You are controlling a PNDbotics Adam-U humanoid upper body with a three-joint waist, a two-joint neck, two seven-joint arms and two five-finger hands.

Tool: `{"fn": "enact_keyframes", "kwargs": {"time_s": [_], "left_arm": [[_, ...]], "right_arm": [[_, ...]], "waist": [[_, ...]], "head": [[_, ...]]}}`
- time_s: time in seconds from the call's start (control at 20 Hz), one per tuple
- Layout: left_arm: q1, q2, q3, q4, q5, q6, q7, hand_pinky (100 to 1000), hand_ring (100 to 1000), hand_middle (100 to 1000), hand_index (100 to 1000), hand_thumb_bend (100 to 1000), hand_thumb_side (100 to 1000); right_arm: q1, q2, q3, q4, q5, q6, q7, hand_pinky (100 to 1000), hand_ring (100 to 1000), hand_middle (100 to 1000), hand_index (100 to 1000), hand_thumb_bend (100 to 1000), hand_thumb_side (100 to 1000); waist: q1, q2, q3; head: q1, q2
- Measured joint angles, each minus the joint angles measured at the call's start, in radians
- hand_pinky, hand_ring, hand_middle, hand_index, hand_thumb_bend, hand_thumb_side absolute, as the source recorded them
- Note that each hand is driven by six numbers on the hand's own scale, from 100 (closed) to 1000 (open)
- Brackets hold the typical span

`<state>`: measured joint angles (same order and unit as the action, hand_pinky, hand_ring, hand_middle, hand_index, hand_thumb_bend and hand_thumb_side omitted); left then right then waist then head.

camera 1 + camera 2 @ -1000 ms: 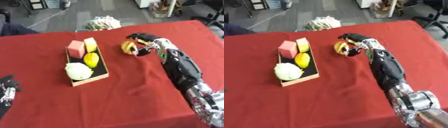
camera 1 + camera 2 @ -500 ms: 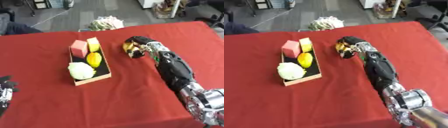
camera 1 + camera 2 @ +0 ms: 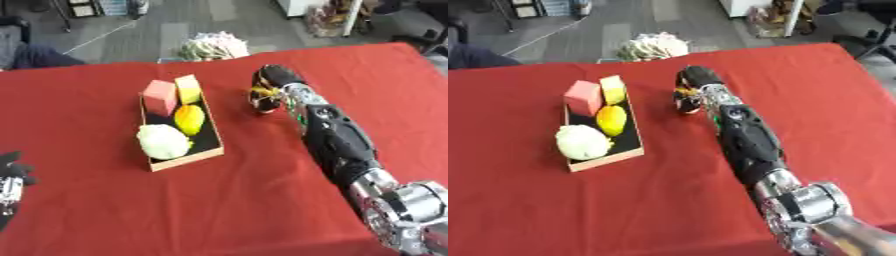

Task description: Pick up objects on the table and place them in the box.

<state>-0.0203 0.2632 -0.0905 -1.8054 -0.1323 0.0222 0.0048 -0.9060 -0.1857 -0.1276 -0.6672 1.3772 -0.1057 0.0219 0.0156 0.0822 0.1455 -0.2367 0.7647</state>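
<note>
While the right hand (image 3: pixel 273 84) curled its fingers over a small yellow-orange object (image 3: pixel 261 94) on the red desk (image 3: pixel 262 200), just right of the box (image 3: pixel 184 155), the left hand (image 3: pixel 12 172) rested at the near left edge, its fingers impossible to judge.

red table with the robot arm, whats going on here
The right robot hand is curled over a small yellow-orange object on the red tablecloth, just right of the shallow cardboard box. The box already holds a pink block, a yellow block, a yellow lemon-like fruit and a pale green cabbage-like ball. The left robot hand rests at the lower left edge.
</note>
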Motion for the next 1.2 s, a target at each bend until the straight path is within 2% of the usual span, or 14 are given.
{"fn": "enact_keyframes", "kwargs": {"time_s": [0.15, 0.35, 0.5, 0.7, 0.85, 0.95, 1.0, 1.15, 1.2], "left_arm": [[-0.001, 0.000, 0.000, 0.000, 0.000, 0.000, 0.000, 795, 593, 596, 818, 100, 627], [-0.005, 0.000, 0.000, 0.000, 0.001, 0.000, 0.000, 794, 592, 596, 818, 100, 626], [-0.006, 0.000, 0.000, 0.000, 0.003, 0.000, 0.000, 794, 592, 595, 818, 100, 624], [-0.007, 0.000, -0.005, 0.000, 0.004, 0.000, -0.001, 795, 592, 594, 818, 100, 624], [-0.007, 0.000, -0.006, 0.000, 0.006, 0.001, -0.002, 794, 591, 594, 818, 100, 626], [-0.007, 0.000, -0.006, 0.000, 0.008, 0.001, -0.004, 794, 591, 594, 818, 100, 626], [-0.007, 0.000, -0.006, 0.000, 0.008, 0.000, -0.004, 795, 591, 593, 818, 100, 627], [-0.007, 0.000, -0.006, 0.000, 0.008, 0.000, -0.005, 795, 591, 593, 818, 100, 628], [-0.007, 0.000, -0.006, 0.000, 0.008, 0.000, -0.005, 795, 591, 593, 818, 100, 629]], "right_arm": [[-0.004, 0.014, 0.029, -0.058, -0.045, -0.019, -0.044, 110, 224, 212, 392, 100, 119], [-0.024, 0.050, 0.101, -0.126, -0.108, -0.071, -0.071, 122, 234, 216, 401, 100, 136], [-0.029, 0.096, 0.163, -0.147, -0.156, -0.117, -0.049, 149, 258, 229, 413, 100, 139], [-0.036, 0.140, 0.226, -0.150, -0.252, -0.197, 0.009, 235, 333, 280, 466, 100, 149], [-0.036, 0.155, 0.249, -0.139, -0.304, -0.238, 0.056, 383, 473, 433, 622, 100, 148], [-0.036, 0.164, 0.258, -0.135, -0.303, -0.252, 0.076, 475, 550, 530, 727, 100, 153], [-0.035, 0.165, 0.260, -0.134, -0.294, -0.259, 0.083, 546, 621, 606, 793, 100, 156], [-0.035, 0.166, 0.263, -0.132, -0.257, -0.279, 0.103, 676, 768, 747, 874, 100, 153], [-0.035, 0.166, 0.263, -0.130, -0.249, -0.287, 0.112, 698, 788, 769, 885, 100, 152]], "waist": [[0.000, 0.000, -0.002], [0.000, 0.000, 0.003], [0.000, 0.000, 0.012], [0.000, 0.000, 0.030], [0.000, 0.000, 0.040], [0.000, 0.000, 0.042], [0.000, 0.000, 0.044], [0.000, 0.000, 0.046], [0.000, 0.000, 0.046]], "head": [[0.000, 0.000], [-0.001, 0.000], [-0.005, 0.000], [-0.016, 0.000], [-0.022, 0.000], [-0.023, 0.000], [-0.024, 0.000], [-0.025, 0.000], [-0.025, 0.000]]}}
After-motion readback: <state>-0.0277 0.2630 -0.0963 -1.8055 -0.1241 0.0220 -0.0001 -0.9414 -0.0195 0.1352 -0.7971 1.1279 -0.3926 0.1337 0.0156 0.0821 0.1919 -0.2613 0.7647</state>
